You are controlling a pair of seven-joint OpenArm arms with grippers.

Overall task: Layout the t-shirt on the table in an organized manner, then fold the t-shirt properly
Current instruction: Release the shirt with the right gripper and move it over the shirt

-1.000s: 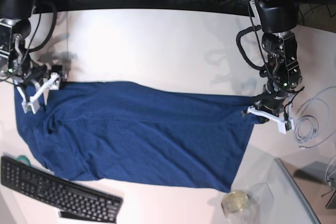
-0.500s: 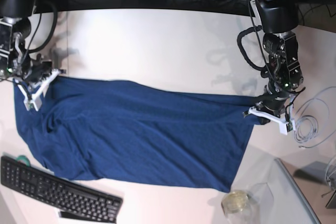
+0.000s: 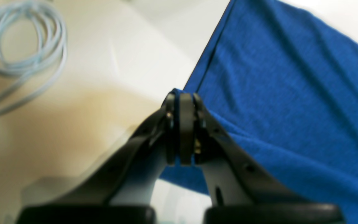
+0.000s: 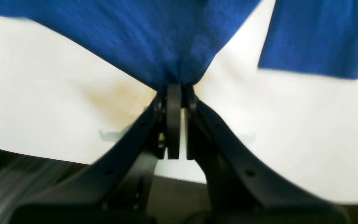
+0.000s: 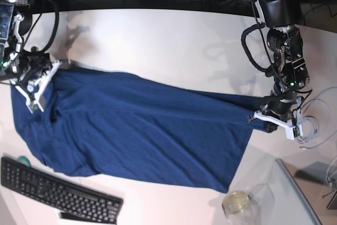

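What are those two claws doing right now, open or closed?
Left gripper: closed, pinching an edge of the t-shirt.
Right gripper: closed, pinching a bunched bit of the t-shirt.

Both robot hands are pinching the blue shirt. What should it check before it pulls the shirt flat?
1. Left gripper shut on the t-shirt: ok, cloth is pinched between its fingers.
2. Right gripper shut on the t-shirt: ok, fabric bunches right at its tips.
3. Shirt smooth: not ok, it lies slanted with wrinkles near the right gripper's end.
4. Keyboard away from the cloth: not ok, the shirt's lower edge reaches it.
5. Coiled cable away from the left gripper: cannot tell, it sits very close.
6. Bare table beyond the shirt to spread onto: ok.
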